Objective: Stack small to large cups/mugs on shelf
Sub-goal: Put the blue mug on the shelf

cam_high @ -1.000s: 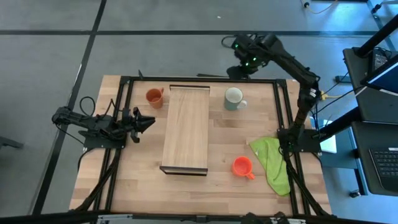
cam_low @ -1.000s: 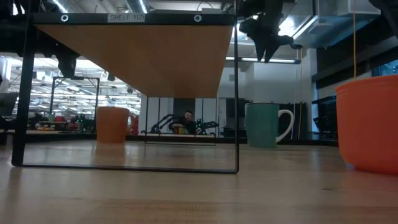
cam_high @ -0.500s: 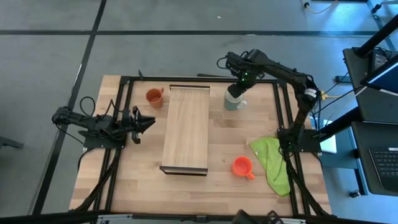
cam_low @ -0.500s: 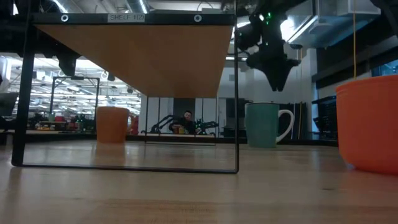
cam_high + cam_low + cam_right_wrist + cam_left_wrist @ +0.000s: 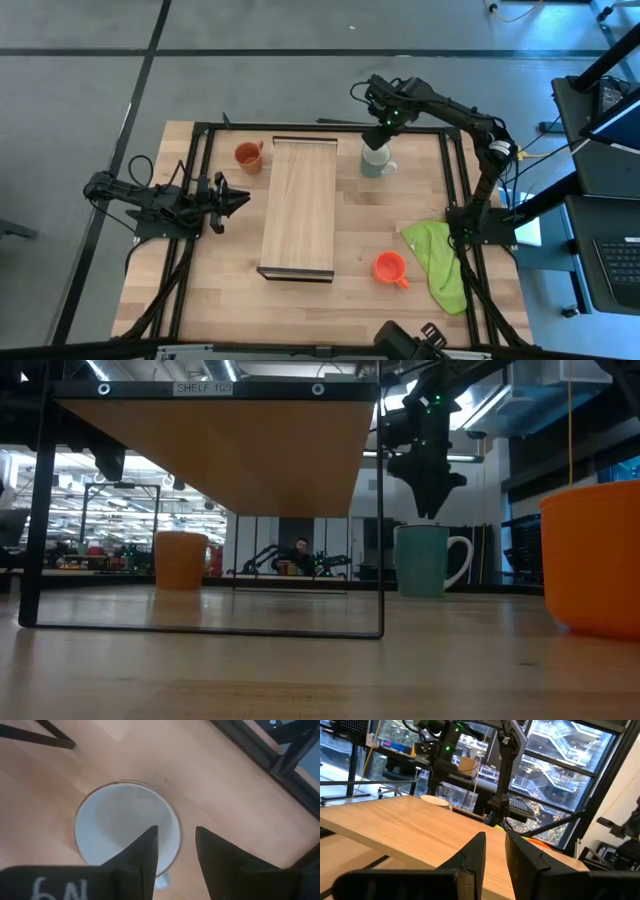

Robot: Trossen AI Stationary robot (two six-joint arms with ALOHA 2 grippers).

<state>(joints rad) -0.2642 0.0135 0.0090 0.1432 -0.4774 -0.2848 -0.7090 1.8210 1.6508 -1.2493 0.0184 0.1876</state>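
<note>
Right gripper [image 5: 376, 143]: you see it at the upper centre-right of the high view, poised directly over the teal-green mug [image 5: 377, 160]. In the right wrist view its fingers [image 5: 145, 851] are parted, one over the mug's mouth, the other just past the rim; nothing is held.
Left gripper [image 5: 240, 199]: parked at the left edge of the table [image 5: 350, 260], fingers nearly together, empty.
Teal-green mug: upright at the upper right, beside the shelf [image 5: 299, 207].
Brownish-orange mug [image 5: 247, 156]: upper left, just beside the shelf's far corner.
Orange-red mug [image 5: 389, 268]: lower right, next to a green cloth [image 5: 440, 255].
Shelf: centre of the table, bare.
</note>
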